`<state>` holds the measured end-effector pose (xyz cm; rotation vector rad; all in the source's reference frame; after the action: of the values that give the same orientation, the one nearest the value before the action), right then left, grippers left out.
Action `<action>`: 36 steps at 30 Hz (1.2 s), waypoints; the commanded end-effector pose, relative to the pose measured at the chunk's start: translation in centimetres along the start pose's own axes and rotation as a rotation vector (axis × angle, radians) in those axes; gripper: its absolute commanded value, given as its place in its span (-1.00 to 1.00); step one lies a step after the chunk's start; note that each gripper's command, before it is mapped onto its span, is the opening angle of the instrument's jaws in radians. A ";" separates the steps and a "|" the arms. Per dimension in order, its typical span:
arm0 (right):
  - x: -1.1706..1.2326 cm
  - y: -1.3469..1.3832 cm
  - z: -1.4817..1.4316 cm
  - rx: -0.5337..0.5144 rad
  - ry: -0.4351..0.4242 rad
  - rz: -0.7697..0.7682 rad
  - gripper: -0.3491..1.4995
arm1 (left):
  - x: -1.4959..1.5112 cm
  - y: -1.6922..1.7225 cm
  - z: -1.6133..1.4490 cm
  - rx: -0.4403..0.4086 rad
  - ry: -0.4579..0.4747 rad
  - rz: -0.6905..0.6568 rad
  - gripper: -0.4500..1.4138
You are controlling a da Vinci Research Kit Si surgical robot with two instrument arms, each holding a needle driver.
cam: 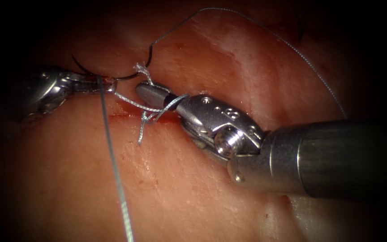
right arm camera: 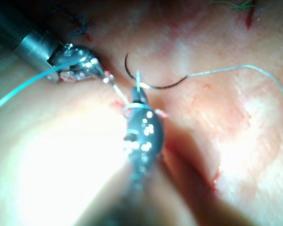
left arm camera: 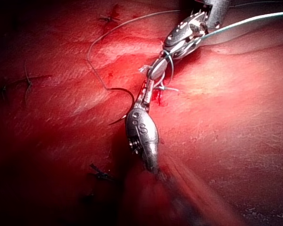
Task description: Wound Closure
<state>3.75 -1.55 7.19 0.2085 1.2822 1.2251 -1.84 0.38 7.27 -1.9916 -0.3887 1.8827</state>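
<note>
Gripping thread: left hand; right hand closed, thread looped round; needle lying on tissue.

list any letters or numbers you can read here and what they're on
"S": stamped on the left tool, behind its jaws; it could be an 8.
Raised marks on the right tool: dots and an 8, or perhaps an S.
Both tools grip thread; the needle lies free on the tissue.
</note>
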 end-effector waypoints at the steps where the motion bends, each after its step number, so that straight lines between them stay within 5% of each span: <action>1: -0.09 -0.01 0.03 0.003 -0.001 -0.001 -1.00 | -0.09 -0.08 0.04 0.003 -0.001 -0.006 -1.00; 18: -0.37 -0.22 -0.13 0.027 -0.039 -0.023 -1.00 | -0.20 -1.14 0.23 0.039 -0.020 -0.022 -1.00; 36: -0.66 -0.44 -0.27 0.094 -0.098 -0.047 -1.00 | -0.07 -1.70 0.36 0.079 -0.023 -0.028 -1.00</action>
<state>3.84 -2.33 7.14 0.2995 1.2532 1.1010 -2.08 1.90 8.03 -1.9028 -0.3402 1.8754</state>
